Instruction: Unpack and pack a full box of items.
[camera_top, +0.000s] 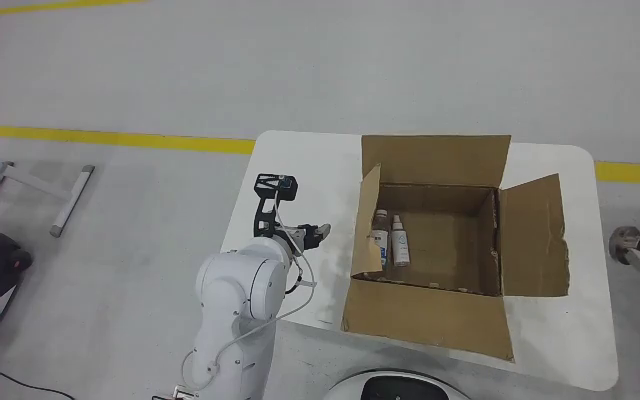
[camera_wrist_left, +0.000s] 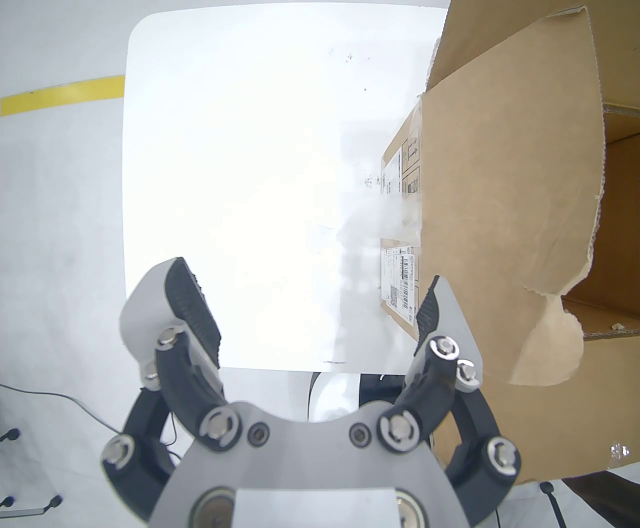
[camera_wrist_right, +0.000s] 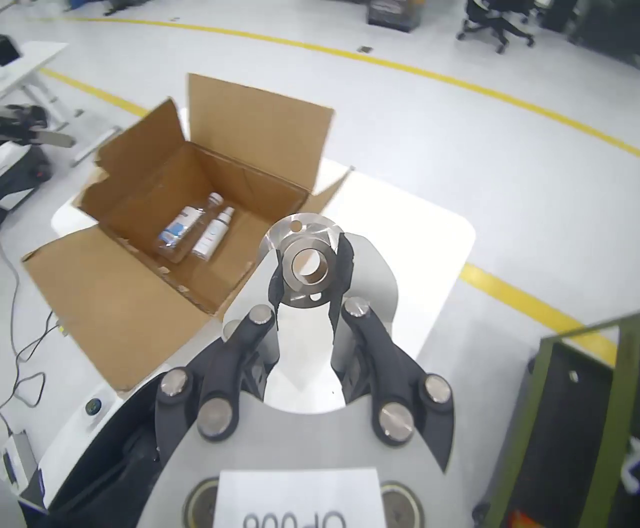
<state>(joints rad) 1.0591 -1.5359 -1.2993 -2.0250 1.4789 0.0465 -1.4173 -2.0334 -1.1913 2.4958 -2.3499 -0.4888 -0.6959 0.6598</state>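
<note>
**Ana:** On the white table (camera_top: 300, 160), what stands there?

**Ben:** An open cardboard box (camera_top: 430, 315) with all four flaps open. The flap on the left arm's side stands upright and has a torn edge.

**Ana:** Anything inside?

**Ben:** Two things lie flat on the box floor, side by side, close to the wall nearest the left arm. One is a clear bottle (camera_wrist_right: 179, 231) with a blue and white label, the other a slimmer white bottle (camera_wrist_right: 212, 235). Both caps point toward the far wall (the one away from the robot).

**Ana:** And the left gripper?

**Ben:** The left gripper (camera_wrist_left: 310, 310) hangs over bare tabletop, just beside the box's outer wall. Its fingers are spread wide, with nothing between the ribbed pads (camera_wrist_left: 192, 305).

**Ana:** The right one?

**Ben:** The right gripper (camera_wrist_right: 309, 272) is raised well above the table, off to the side of the box. Its fingers are clamped on a metal flange (camera_wrist_right: 320, 232), a silvery round disc with a raised hub and a hole through the middle.

**Ana:** Is the flange touching the box?

**Ben:** No, it is well apart from it.
</note>
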